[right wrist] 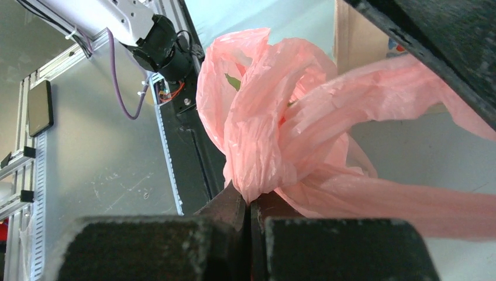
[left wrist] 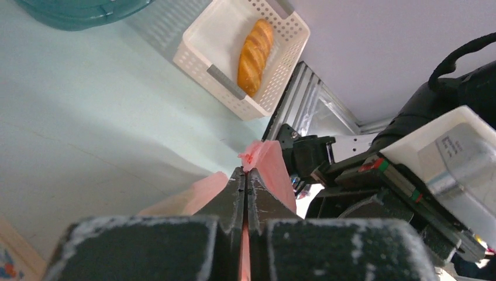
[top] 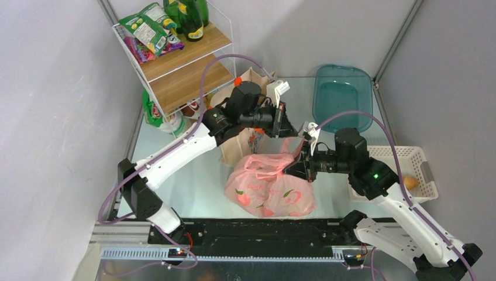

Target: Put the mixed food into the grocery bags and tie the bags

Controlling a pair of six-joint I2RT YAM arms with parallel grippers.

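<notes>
While my left pincer (left wrist: 246, 174) and right pincer (right wrist: 251, 202) each clamp a handle of the bag (top: 268, 190), I'd pull apart evenly and gently, so the knot (right wrist: 266, 143) tightens without tearing.

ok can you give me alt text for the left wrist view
The left gripper is shut on a strip of the pink plastic bag. Beyond it on the pale table stands a white lattice basket holding one golden bread roll, with the edge of a teal tray at top left.
</notes>
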